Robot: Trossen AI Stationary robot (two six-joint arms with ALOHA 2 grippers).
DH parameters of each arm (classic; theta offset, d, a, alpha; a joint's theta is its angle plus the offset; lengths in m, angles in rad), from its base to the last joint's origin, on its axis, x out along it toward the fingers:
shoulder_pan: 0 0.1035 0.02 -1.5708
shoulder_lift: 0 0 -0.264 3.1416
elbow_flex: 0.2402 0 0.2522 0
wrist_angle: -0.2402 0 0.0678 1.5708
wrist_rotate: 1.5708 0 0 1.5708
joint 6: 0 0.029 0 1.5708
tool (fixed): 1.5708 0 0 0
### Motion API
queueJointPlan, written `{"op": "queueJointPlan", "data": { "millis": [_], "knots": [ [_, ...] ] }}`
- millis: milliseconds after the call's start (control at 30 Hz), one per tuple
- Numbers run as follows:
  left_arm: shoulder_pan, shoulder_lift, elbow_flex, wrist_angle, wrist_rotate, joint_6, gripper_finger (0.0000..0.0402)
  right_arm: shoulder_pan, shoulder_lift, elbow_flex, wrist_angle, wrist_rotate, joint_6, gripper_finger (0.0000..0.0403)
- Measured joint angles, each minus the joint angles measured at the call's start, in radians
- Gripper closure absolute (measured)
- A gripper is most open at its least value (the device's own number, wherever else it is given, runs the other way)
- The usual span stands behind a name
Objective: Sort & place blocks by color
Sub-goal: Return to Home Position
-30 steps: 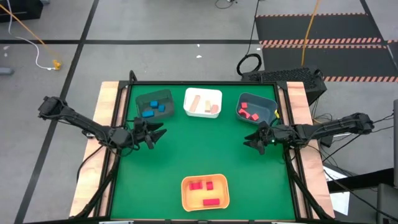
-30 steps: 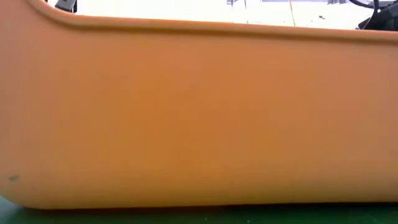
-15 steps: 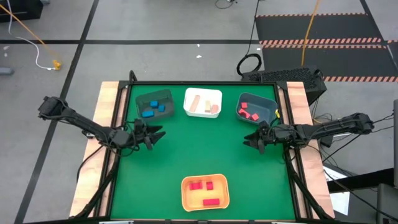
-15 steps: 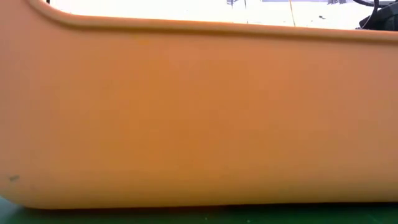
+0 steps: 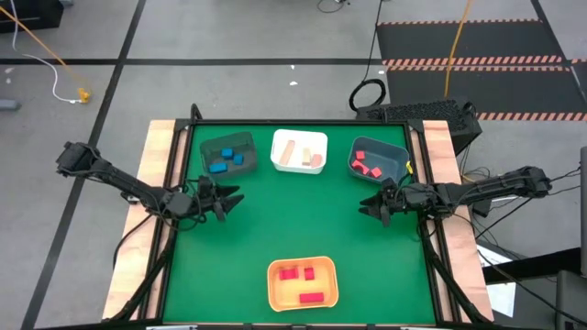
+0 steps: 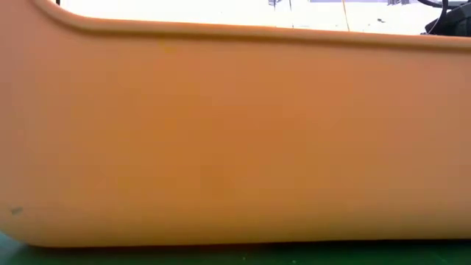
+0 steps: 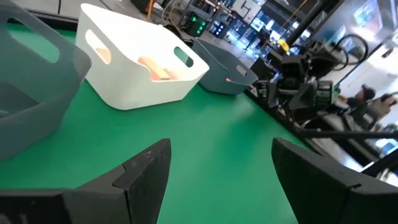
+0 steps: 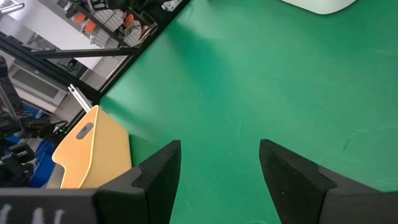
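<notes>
Blue blocks lie in a dark bin at the far left. Tan blocks lie in a white bin, and red blocks in a grey bin at the far right. More red blocks lie in an orange bin near the front edge. My left gripper hovers open just in front of the dark bin. My right gripper hovers open in front of the grey bin. Nothing sits between either pair of fingers.
The orange bin's wall fills the low view. Bare green mat lies between the two grippers and between the far bins and the orange bin. Wooden rails edge the table at left and right.
My left gripper has sunk slightly toward the table, staying open. The right gripper and all the blocks have kept still.
</notes>
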Motion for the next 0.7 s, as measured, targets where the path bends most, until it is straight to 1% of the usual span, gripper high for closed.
{"op": "queueJointPlan", "data": {
  "millis": [233, 700],
  "knots": [
    [0.0, 0.0, 0.0, -0.017, 0.007, 0.069, 0.0121, 0.0, 0.0, -0.001, 0.0, 0.0, 0.0, 0.0195],
    [0.0, 0.0, 0.0, -0.017, 0.008, 0.064, 0.0121, 0.0, 0.0, -0.001, 0.0, 0.0, 0.0, 0.0195]
  ]
}}
